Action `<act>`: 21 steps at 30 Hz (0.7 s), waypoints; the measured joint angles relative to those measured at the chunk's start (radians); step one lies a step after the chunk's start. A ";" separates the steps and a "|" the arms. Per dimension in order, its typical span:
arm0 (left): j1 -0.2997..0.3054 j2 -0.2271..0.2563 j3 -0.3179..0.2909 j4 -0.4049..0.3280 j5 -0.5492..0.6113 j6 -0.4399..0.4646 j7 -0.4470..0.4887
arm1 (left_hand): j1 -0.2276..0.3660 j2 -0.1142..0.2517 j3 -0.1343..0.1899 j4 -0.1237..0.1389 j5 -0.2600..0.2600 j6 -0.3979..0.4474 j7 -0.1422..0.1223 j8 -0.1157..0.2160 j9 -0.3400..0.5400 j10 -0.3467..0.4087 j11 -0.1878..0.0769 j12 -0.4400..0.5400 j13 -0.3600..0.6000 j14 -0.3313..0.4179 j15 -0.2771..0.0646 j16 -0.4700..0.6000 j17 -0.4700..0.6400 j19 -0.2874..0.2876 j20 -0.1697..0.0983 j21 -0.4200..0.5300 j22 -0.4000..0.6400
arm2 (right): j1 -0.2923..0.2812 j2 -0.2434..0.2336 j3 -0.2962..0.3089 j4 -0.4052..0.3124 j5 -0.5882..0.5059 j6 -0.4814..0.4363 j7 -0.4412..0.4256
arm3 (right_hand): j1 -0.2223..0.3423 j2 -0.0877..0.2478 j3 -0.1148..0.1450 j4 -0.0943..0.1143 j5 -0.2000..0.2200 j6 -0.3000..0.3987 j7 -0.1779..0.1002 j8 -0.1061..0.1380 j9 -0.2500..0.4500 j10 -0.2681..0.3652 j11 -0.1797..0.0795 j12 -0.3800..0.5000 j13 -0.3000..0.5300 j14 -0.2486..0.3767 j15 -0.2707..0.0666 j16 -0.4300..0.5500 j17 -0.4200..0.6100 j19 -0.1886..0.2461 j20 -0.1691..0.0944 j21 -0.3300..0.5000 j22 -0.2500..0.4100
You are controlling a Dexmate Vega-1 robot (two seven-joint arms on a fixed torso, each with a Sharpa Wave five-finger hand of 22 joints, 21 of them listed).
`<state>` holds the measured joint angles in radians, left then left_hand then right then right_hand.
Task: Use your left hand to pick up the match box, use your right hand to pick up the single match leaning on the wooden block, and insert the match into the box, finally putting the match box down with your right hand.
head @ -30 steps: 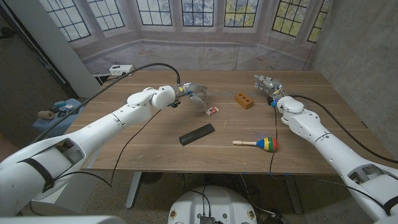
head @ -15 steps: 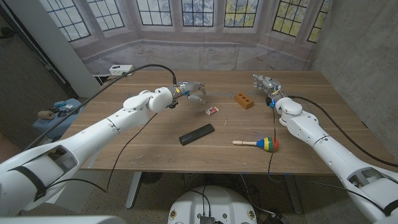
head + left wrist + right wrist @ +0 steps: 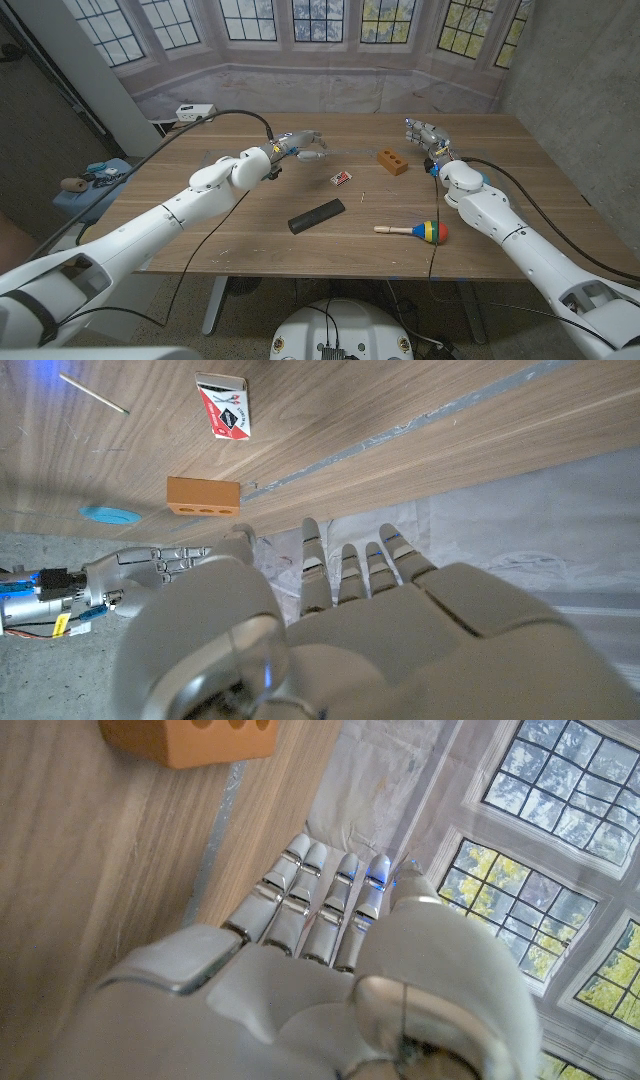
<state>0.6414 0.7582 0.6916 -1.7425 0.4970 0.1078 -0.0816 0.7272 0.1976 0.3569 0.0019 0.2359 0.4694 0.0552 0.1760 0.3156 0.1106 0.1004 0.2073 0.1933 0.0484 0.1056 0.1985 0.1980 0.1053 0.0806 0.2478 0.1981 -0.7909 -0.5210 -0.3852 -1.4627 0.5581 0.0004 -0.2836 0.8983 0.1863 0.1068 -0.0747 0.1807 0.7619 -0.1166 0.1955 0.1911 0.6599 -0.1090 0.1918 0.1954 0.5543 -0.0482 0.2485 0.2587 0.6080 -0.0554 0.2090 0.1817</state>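
Observation:
The red and white match box [image 3: 341, 178] [image 3: 224, 419] lies on the wooden table near its middle. A single match [image 3: 92, 393] lies flat on the wood a little to the right of the box and nearer the front, apart from the orange wooden block [image 3: 392, 161] [image 3: 203, 496] [image 3: 190, 740]. My left hand [image 3: 300, 143] [image 3: 360, 620] hovers left of the box and farther back, fingers apart and holding nothing. My right hand [image 3: 425, 133] [image 3: 320, 950] [image 3: 150, 570] hangs behind and to the right of the block, fingers straight and side by side, with nothing in it.
A black bar [image 3: 316, 215] lies nearer the front edge, and a colourful maraca [image 3: 415, 231] lies to its right. A white power box [image 3: 194, 112] sits at the far left corner. A black cable [image 3: 240, 108] arcs over the left arm.
My left hand has drifted a little left and farther back, away from the match box. My right hand has shifted slightly left. The objects have not moved.

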 measured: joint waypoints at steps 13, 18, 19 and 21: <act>0.070 0.002 -0.052 -0.036 -0.092 0.024 0.082 | -0.043 -0.008 0.022 0.039 -0.006 -0.045 0.002 0.000 -0.014 0.006 -0.006 0.004 0.000 0.013 -0.002 0.003 0.005 0.009 0.002 0.000 0.000 | -0.026 0.004 0.004 -0.031 0.003 0.008 -0.014 | -0.017 -0.001 0.009 0.010 0.000 -0.018 0.007 -0.007 0.000 -0.013 0.005 0.000 0.000 -0.011 0.000 -0.009 -0.008 -0.011 0.000 0.000 0.000; 0.088 0.005 -0.067 -0.038 -0.124 0.019 0.108 | -0.046 -0.005 0.025 0.044 -0.008 -0.045 0.002 0.000 -0.019 0.008 -0.008 0.004 0.000 0.015 -0.004 0.003 0.005 0.009 0.002 0.000 0.000 | -0.027 0.014 -0.002 -0.032 0.000 0.009 -0.023 | -0.025 -0.002 0.013 0.014 0.000 -0.018 0.007 -0.007 0.000 -0.013 0.005 0.000 0.000 -0.011 0.000 -0.016 -0.008 -0.011 0.000 0.000 0.000; 0.089 0.005 -0.068 -0.038 -0.130 0.017 0.112 | -0.050 -0.002 0.023 0.046 -0.008 -0.045 0.002 0.000 -0.019 0.010 -0.010 0.004 0.000 0.015 -0.004 0.003 0.005 0.009 0.002 0.000 0.000 | -0.027 0.017 -0.004 -0.030 -0.002 0.009 -0.024 | -0.025 -0.002 0.013 0.014 0.000 -0.018 0.007 -0.007 0.000 -0.013 0.005 0.000 0.000 -0.011 0.000 -0.016 -0.010 -0.011 0.000 0.000 0.000; 0.093 0.006 -0.072 -0.038 -0.145 0.009 0.121 | -0.050 -0.002 0.026 0.051 -0.008 -0.045 0.002 0.000 -0.019 0.015 -0.007 0.004 0.000 0.015 -0.004 0.003 0.005 0.009 0.002 0.000 0.000 | -0.025 0.023 -0.008 -0.027 -0.003 0.009 -0.027 | -0.025 -0.002 0.013 0.014 0.000 -0.018 0.007 -0.007 0.000 -0.013 0.005 0.000 0.000 -0.011 0.000 -0.016 -0.013 -0.011 0.000 0.000 0.000</act>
<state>0.7342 0.7642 0.6192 -1.7803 0.3523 0.1167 0.0399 0.6774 0.1961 0.3832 0.0529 0.2283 0.4248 0.0570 0.1760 0.2968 0.1255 0.0929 0.2109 0.1932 0.0630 0.1018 0.2013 0.2026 0.1145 0.0821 0.2478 0.1980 -0.8160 -0.4982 -0.3930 -1.4895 0.5554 0.0097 -0.3103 0.8736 0.1846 0.1202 -0.0603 0.1807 0.7443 -0.1091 0.1886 0.1911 0.6473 -0.1042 0.1918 0.1954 0.5434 -0.0478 0.2322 0.2460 0.5974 -0.0553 0.2090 0.1817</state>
